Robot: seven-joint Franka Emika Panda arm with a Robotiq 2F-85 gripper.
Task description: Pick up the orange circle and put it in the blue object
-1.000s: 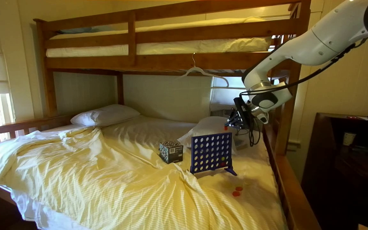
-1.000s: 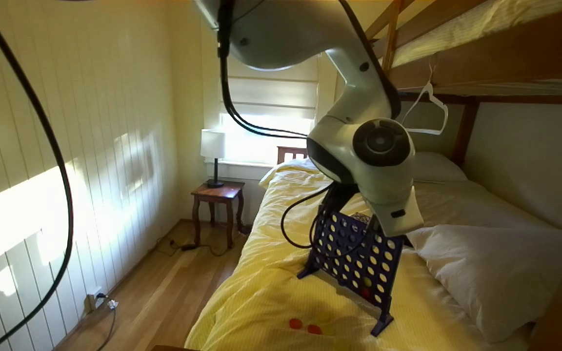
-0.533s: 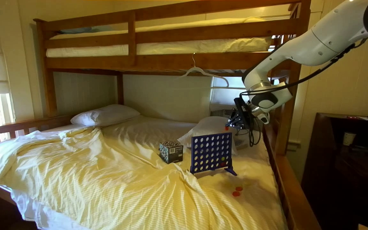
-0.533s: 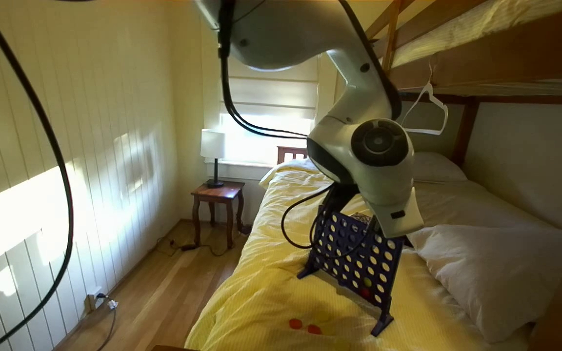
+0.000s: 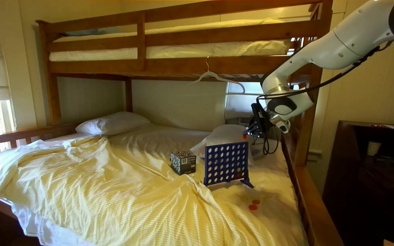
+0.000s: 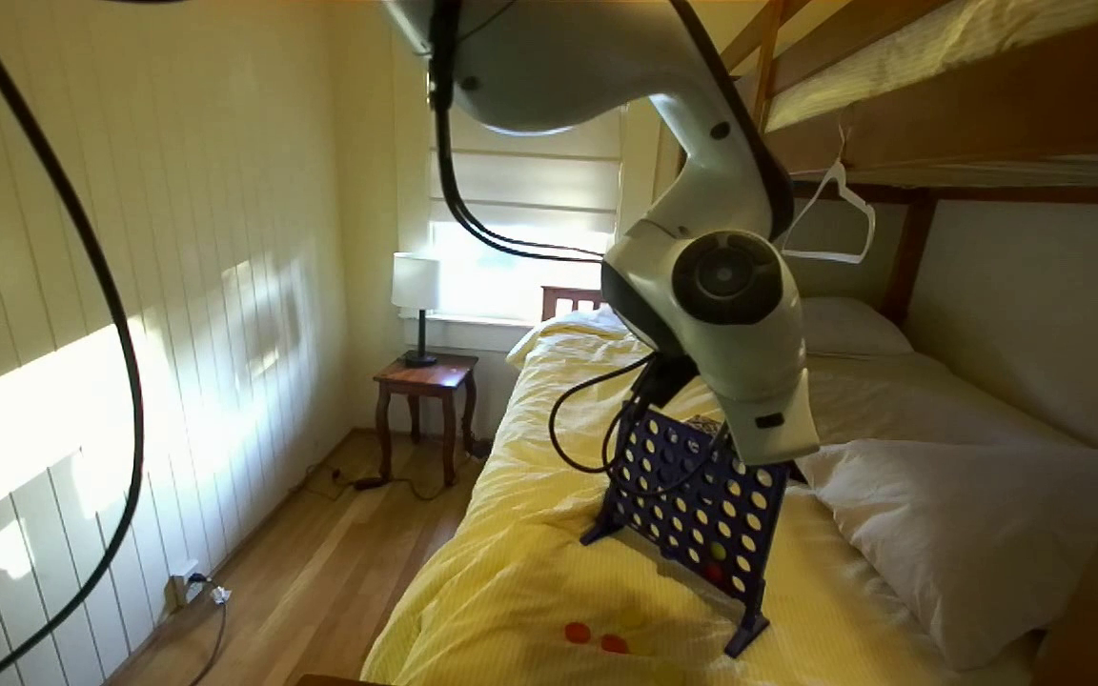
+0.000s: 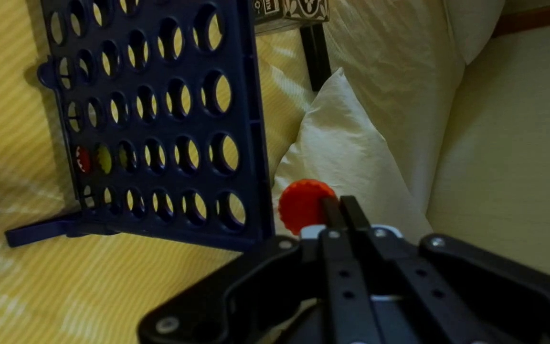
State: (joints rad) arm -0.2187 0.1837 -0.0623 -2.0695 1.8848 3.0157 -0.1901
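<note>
Nudged sideways since a second ago, as seen in an exterior view: orange disc [image 5: 244, 136], carried a little toward the red-and-yellow-loaded end of the dark blue Connect Four grid [image 7: 166, 128]. Unchanged since then: grid upright, two loose orange discs [image 6: 577, 632] lying flat in front of it in both exterior views.

Clamped together on the disc's rim: fingers [image 7: 355, 212], holding it just beyond the grid's top edge, roughly level with the end column. Not touching the grid, judging by the wrist view; hard to tell whether squarely over the slot.

Done, by the look of it: picking up. Left to do, most likely: centring over a slot, lining up with the grid's plane, lowering, letting go. Already seated in the grid, second column from that end: red disc [image 7: 83, 159] at the bottom, yellow disc [image 7: 104, 158] just above.

Probably slim on margin: narrow slots along the grid's top edge, with the end wall close by. Behind the grid, near that same end: white pillow [image 7: 351, 153]; behind it toward the opposite end: patterned box [image 5: 183, 163]. High above the grid: upper bunk rail [image 5: 176, 65]. Well apart from the loaded end: wooden side rail [image 5: 311, 194]. More room to manoeuvre, by judgement, straight up and in front of the grid.
</note>
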